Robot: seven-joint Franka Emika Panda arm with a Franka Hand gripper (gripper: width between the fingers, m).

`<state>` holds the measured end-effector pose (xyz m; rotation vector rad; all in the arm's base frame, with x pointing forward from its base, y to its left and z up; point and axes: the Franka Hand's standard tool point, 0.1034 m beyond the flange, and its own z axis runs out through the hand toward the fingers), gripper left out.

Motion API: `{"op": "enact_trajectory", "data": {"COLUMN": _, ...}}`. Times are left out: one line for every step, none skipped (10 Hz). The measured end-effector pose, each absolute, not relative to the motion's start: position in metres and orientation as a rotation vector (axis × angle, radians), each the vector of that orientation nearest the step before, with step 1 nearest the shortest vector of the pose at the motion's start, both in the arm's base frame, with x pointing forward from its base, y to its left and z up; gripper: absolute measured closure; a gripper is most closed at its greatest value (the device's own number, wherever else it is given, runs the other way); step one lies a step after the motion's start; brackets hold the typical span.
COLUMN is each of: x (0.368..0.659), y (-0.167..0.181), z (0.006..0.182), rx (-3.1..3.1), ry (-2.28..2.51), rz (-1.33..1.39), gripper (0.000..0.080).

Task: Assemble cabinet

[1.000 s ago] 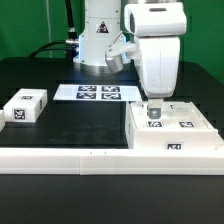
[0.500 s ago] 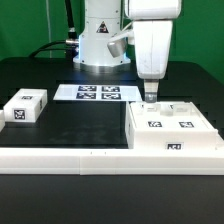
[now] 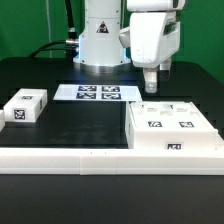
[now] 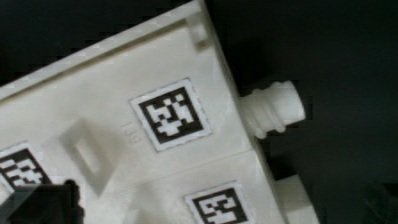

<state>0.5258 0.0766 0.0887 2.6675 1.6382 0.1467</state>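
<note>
From where I stand, the gripper [image 3: 152, 82] hangs in the air above the far left corner of the cabinet [image 3: 172, 128], clear of it and touching nothing. The cabinet sits on the right side of the table, its near edge just behind the long low rail [image 3: 60, 158] that runs across the front. Any coming move turns on that drop: the cabinet lies straight below the jaws and a little to the near right, with its longer side running left to right. The jaws are wide apart; the fingers show only as a small dark stub under the white hand, and nothing seems to be held between them. The wrist view looks down on the cabinet's tagged top [image 4: 125, 130] and a ribbed white peg [image 4: 276, 108] jutting from its side, though the picture is blurred and the panel is cut off at the edges. A small white block [image 3: 25, 106] lies well apart on the left, and the marker board [image 3: 98, 93] lies farther back.
</note>
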Motion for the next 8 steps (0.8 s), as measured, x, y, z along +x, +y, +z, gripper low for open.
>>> {"op": "enact_trajectory", "data": {"x": 0.525, "y": 0.077, "z": 0.088, "rx": 2.791, "ry": 1.442, "rz": 0.148, "gripper": 0.0002}}
{"op": "enact_trajectory", "data": {"x": 0.516, "y": 0.078, "z": 0.085, "rx": 2.913, "ry": 1.189, "rz": 0.202, "gripper": 0.0002}}
{"op": "enact_trajectory", "data": {"x": 0.507, "y": 0.081, "z": 0.083, "rx": 3.036, "ry": 0.881, "rz": 0.186, "gripper": 0.0002}}
{"op": "enact_trajectory", "data": {"x": 0.505, "y": 0.085, "z": 0.081, "rx": 3.13, "ry": 0.577, "rz": 0.185, "gripper": 0.0002}}
{"op": "enact_trajectory", "data": {"x": 0.506, "y": 0.086, "z": 0.082, "rx": 3.177, "ry": 0.399, "rz": 0.182, "gripper": 0.0002}}
{"op": "enact_trajectory", "data": {"x": 0.505, "y": 0.088, "z": 0.082, "rx": 3.204, "ry": 0.286, "rz": 0.177, "gripper": 0.0002}}
{"op": "enact_trajectory", "data": {"x": 0.504, "y": 0.091, "z": 0.081, "rx": 3.236, "ry": 0.076, "rz": 0.165, "gripper": 0.0002}}
{"op": "enact_trajectory", "data": {"x": 0.496, "y": 0.096, "z": 0.077, "rx": 3.238, "ry": -0.091, "rz": 0.101, "gripper": 0.0002}}
